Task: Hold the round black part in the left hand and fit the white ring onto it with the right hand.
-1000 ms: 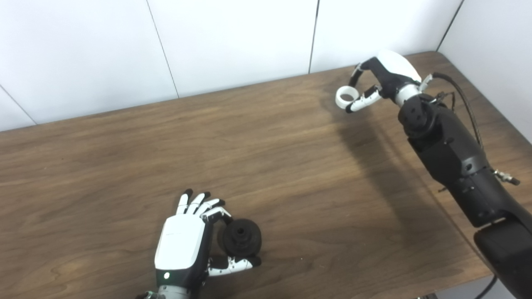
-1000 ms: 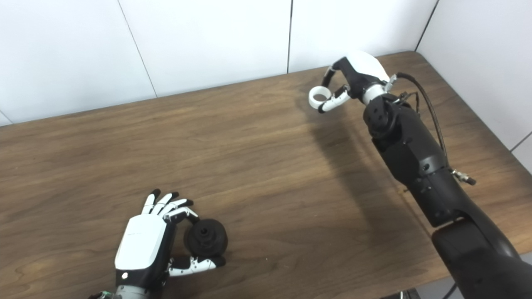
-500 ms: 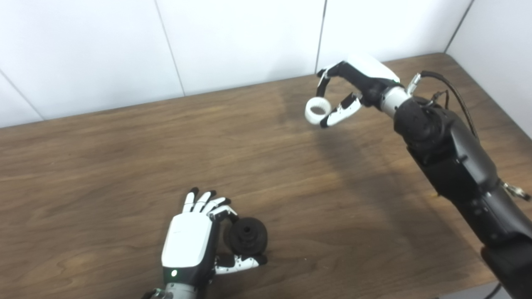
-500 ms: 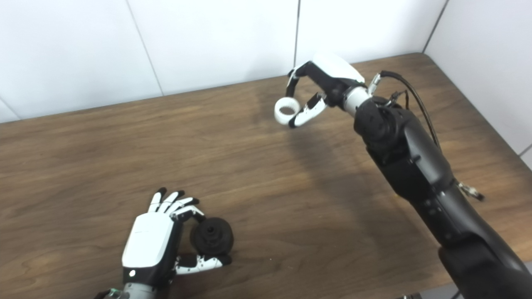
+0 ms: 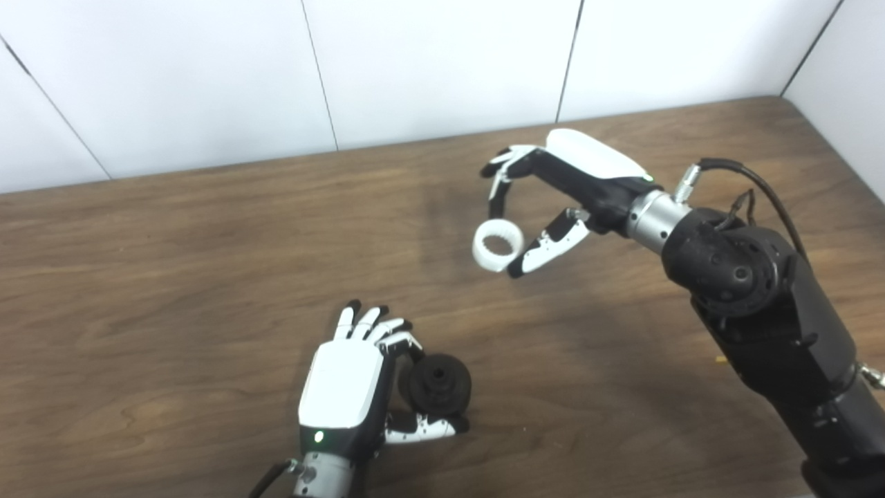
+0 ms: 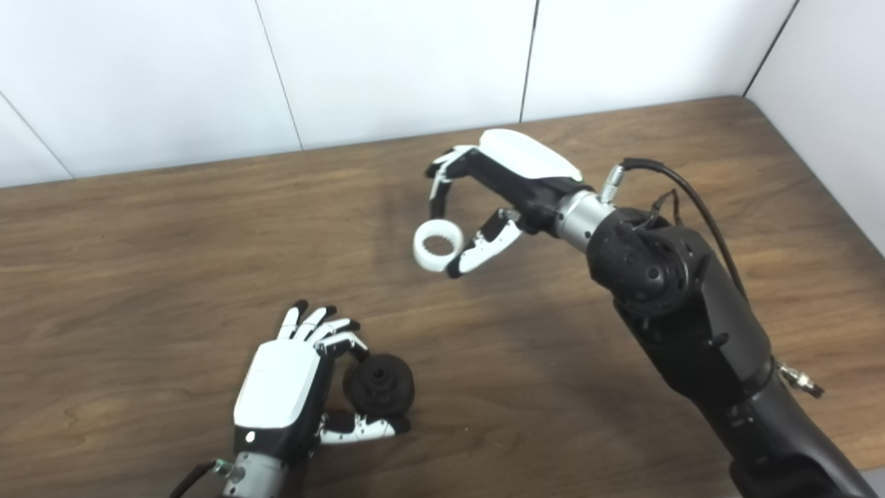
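The round black part (image 5: pixel 438 382) rests low over the table near the front edge, pinched between the fingers and thumb of my left hand (image 5: pixel 348 384). My right hand (image 5: pixel 553 194) hovers above the table's middle, shut on the white ring (image 5: pixel 497 244), which hangs between a fingertip and the thumb with its toothed inner face showing. The ring is well apart from the black part, up and to its right. The same ring (image 6: pixel 438 245) and black part (image 6: pixel 379 384) show in the right eye view.
The wooden table (image 5: pixel 173 263) runs back to a white panelled wall (image 5: pixel 415 62). My black right forearm (image 5: pixel 760 311) with its cable crosses the table's right side. The table's front edge lies just behind my left wrist.
My right hand has carried the white ring from the far right corner toward the table's middle and lower, closer to the black part. The camera has shifted too. My left hand keeps its hold.
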You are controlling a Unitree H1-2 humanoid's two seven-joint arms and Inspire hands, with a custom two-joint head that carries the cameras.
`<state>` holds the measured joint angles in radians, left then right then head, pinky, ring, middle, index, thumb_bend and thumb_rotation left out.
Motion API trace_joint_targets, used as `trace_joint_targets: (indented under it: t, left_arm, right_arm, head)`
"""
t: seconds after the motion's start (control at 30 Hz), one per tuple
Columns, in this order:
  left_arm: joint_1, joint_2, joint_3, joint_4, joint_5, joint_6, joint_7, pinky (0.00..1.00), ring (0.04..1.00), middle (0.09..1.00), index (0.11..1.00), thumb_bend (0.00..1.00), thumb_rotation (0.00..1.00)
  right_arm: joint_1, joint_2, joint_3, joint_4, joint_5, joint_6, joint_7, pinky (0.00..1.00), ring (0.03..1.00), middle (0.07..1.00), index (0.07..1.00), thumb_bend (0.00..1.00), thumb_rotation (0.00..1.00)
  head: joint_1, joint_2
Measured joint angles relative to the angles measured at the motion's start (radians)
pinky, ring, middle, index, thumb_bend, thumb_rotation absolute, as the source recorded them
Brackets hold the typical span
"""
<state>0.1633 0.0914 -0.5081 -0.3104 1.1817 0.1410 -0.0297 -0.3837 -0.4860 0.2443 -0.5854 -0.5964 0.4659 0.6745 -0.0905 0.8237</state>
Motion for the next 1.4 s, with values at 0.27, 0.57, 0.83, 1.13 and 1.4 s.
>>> trace_joint_targets:
  t: [0.27,0.57,0.83,1.13,1.4]
  left_arm:
    - [-0.003,-0.006,-0.004,-0.005,0.017,0.002,-0.019,1.00,0.903,0.789,0.486,0.52,0.06]
    - [-0.006,-0.011,-0.005,-0.009,0.020,0.003,-0.034,1.00,0.897,0.788,0.486,0.52,0.06]
    - [-0.008,-0.018,-0.004,-0.012,0.028,0.003,-0.051,1.00,0.893,0.782,0.485,0.52,0.06]
    - [-0.010,-0.021,-0.004,-0.015,0.035,0.003,-0.062,1.00,0.890,0.781,0.485,0.52,0.06]
    - [-0.011,-0.024,-0.004,-0.017,0.036,0.006,-0.069,1.00,0.893,0.781,0.485,0.52,0.06]
  right_arm:
    - [0.042,0.047,0.003,-0.083,-0.011,0.000,0.122,0.85,0.942,0.838,0.481,0.52,0.14]
    - [0.062,0.054,0.024,-0.141,-0.022,0.001,0.185,0.83,0.933,0.832,0.482,0.52,0.13]
    - [0.110,0.074,0.028,-0.146,-0.047,0.001,0.233,0.85,0.945,0.839,0.482,0.52,0.13]
    - [0.117,0.075,0.069,-0.146,-0.079,-0.003,0.234,0.85,0.953,0.847,0.482,0.52,0.14]
    - [0.116,0.076,0.087,-0.138,-0.095,-0.034,0.226,0.86,0.956,0.846,0.482,0.52,0.14]
  head:
    - [0.017,0.034]
    - [0.018,0.064]
    - [0.018,0.072]
    - [0.018,0.080]
    - [0.023,0.083]
